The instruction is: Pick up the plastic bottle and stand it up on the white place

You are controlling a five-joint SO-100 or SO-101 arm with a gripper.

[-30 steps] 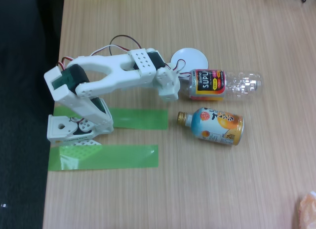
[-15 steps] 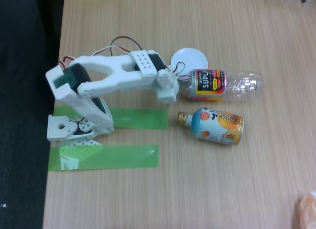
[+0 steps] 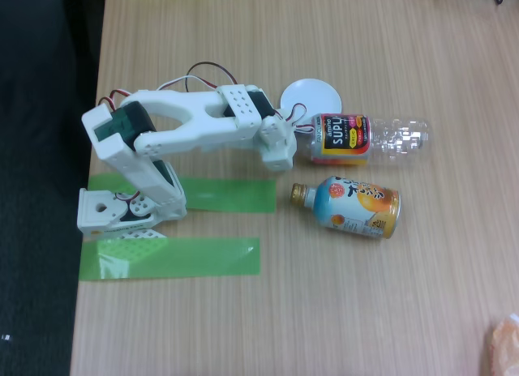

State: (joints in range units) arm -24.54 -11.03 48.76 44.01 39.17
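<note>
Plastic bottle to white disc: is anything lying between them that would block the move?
Nothing visible does. The plastic bottle lies on its side just below and to the right of the white disc, with no bare table showing between them. The orange can sits below the bottle, off that path.

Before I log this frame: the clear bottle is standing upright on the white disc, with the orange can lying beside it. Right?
Not quite. In the fixed view the clear bottle lies on its side on the table, beside the white disc, not on it. The orange can does lie beside it.
</note>
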